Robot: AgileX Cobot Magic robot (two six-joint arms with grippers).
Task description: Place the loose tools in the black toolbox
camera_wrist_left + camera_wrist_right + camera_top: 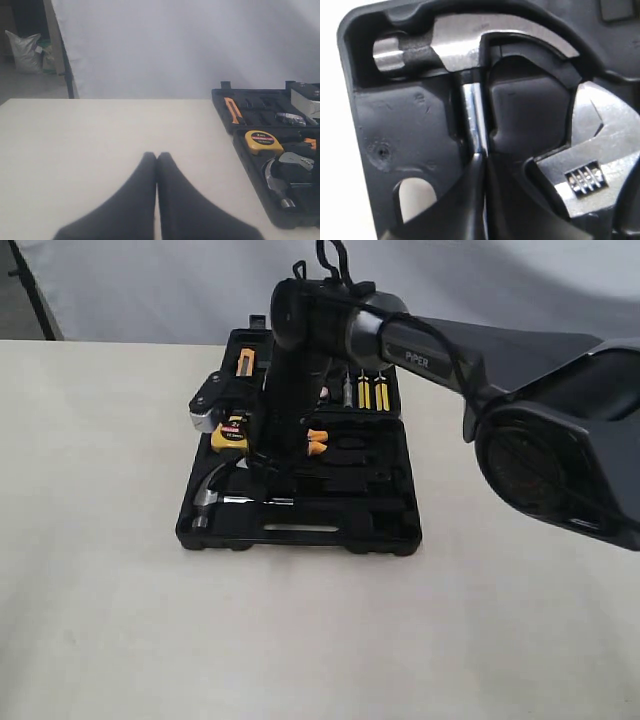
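The black toolbox [400, 532] lies open on the table. The claw hammer [465, 47] lies in its recess along the front half, and its head [207, 490] also shows in the exterior view. My right gripper [481, 159] is shut, with its tips on the chrome shaft [472, 110]. The adjustable wrench [592, 150] lies in the box beside the hammer's claw. In the left wrist view the hammer [274, 177] and the wrench [296, 161] also lie in the box. My left gripper [157, 156] is shut and empty over bare table left of the box. I cannot make out the tape roll.
A yellow tape measure [230, 434] sits at the box's left side near the hinge. Orange pliers handles [316, 441] show in the middle. Yellow screwdrivers [371, 392] and an orange knife [233, 110] fill the far half. The right arm [420, 355] reaches over the box from the right.
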